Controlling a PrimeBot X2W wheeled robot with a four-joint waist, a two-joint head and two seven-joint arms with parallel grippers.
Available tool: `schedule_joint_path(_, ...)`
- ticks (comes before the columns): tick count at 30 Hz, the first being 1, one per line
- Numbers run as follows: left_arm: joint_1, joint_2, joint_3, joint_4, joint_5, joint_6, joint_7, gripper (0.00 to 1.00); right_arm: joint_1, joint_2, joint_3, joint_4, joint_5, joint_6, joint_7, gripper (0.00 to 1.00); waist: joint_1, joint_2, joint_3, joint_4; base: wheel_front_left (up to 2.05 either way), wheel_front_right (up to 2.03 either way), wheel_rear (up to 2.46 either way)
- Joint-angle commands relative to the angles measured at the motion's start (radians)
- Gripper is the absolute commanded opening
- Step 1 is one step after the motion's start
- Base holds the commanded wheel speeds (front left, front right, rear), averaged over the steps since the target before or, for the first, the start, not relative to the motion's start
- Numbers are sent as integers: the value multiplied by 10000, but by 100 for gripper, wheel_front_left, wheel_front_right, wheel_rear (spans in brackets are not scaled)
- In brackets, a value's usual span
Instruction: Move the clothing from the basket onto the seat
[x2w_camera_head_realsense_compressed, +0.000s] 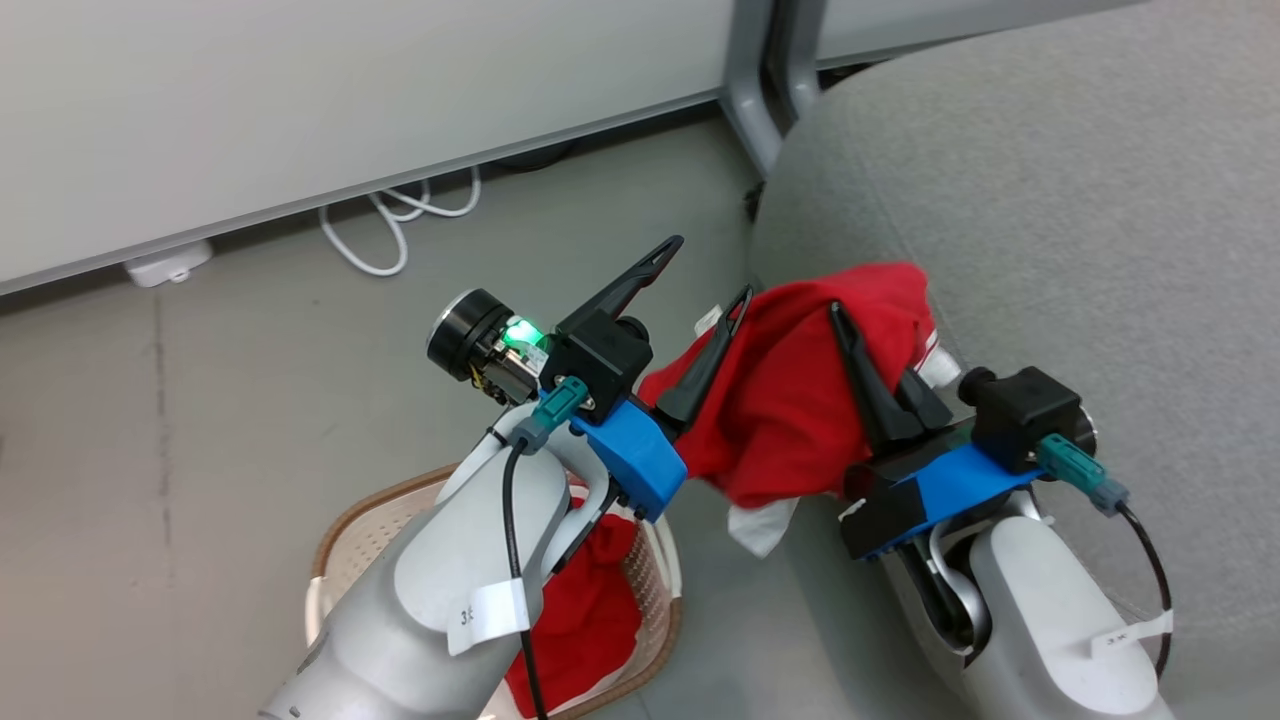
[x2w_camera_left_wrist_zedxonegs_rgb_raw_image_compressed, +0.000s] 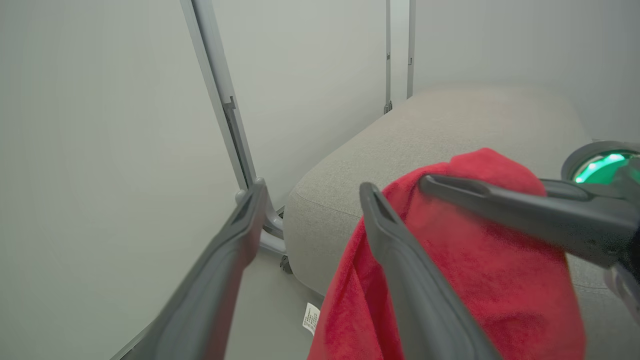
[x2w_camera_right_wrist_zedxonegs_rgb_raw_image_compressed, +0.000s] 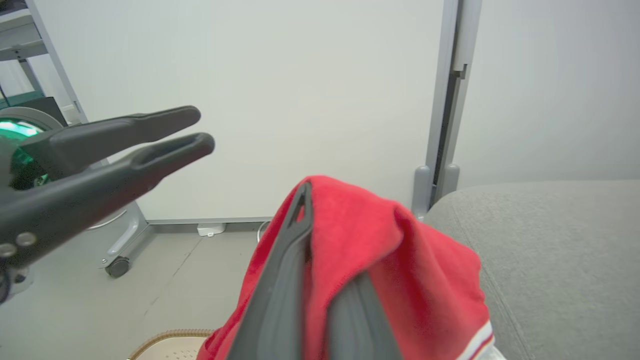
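Nearest, my left forearm crosses over the basket, where the second garment lies. Left gripper is spread wide, holding nothing, one finger just beside the first garment. My right gripper is clenched on that first garment, which hangs at the seat's near corner, partly over the cushion, its tail dangling off the edge, not laid down. I judge the job under half done: release this, then fetch the other.

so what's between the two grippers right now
One red garment, seen in the head view: right gripper shut on it, left gripper open beside it.
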Motion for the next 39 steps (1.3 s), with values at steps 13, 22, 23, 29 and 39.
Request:
schedule_joint_path(13,257,11,-528,-45,40,-81,-45,100,787,-13,-1563,-666,-416,5,-40,0,-1,0,269,-1778,0,0,0)
schedule_joint_path(22,320,-5,-1073,-88,-115,-64,-45,100,1435,-13,-2271,-990,-418,5,-38,0,-1,0,480,-2251,0,0,0)
schedule_joint_path(23,303,-12,-1115,-94,-123,-64,-45,100,1466,-12,-2301,-1030,-404,5,-38,0,-1,0,494,-2270,0,0,0)
schedule_joint_path(29,264,-18,-1185,-117,-206,-65,-45,100,1608,-13,-2350,-1149,-311,5,-38,0,-1,0,501,-2315,0,0,0)
schedule_joint_path(39,-53,120,-957,-352,28,-65,-45,100,536,-13,-2657,-1558,-575,5,-38,0,-1,0,1022,-2265,0,0,0)
